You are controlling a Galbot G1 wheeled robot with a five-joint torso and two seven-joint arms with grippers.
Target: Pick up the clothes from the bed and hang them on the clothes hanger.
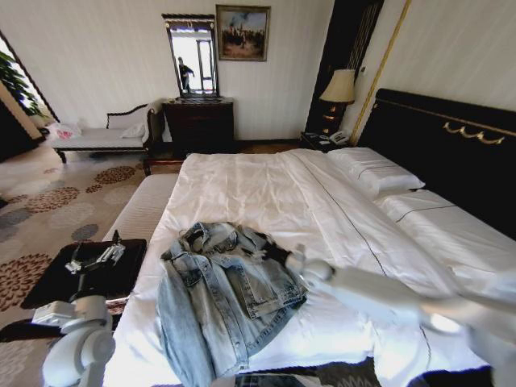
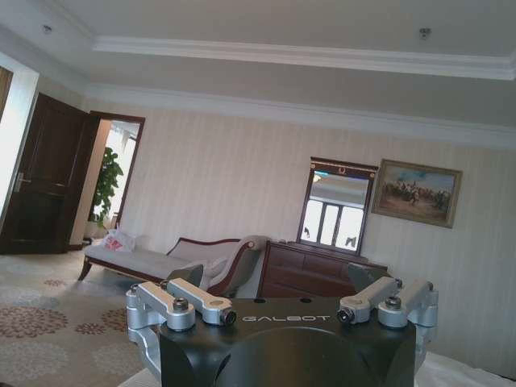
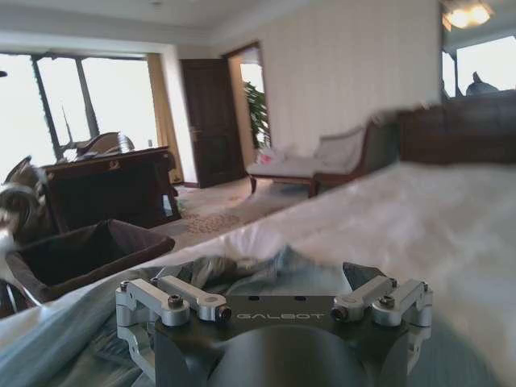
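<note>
Denim jacket (image 1: 224, 294) lies crumpled on bed (image 1: 266, 193), near foot end, on white sheet, sleeve hanging toward lower edge. Our right gripper (image 1: 284, 256) reaches in from the right, just beside jacket's upper right edge; in right wrist view jacket (image 3: 242, 270) bunches right before gripper (image 3: 274, 278), jaws spread, grasping nothing. Our left gripper (image 1: 98, 258) is raised beside bed, over dark tray (image 1: 48, 282), well apart from jacket, jaws released.

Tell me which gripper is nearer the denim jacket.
Right. The right gripper sits at the denim jacket's edge on the bed; the left gripper is raised off the bedside, apart from it.
</note>
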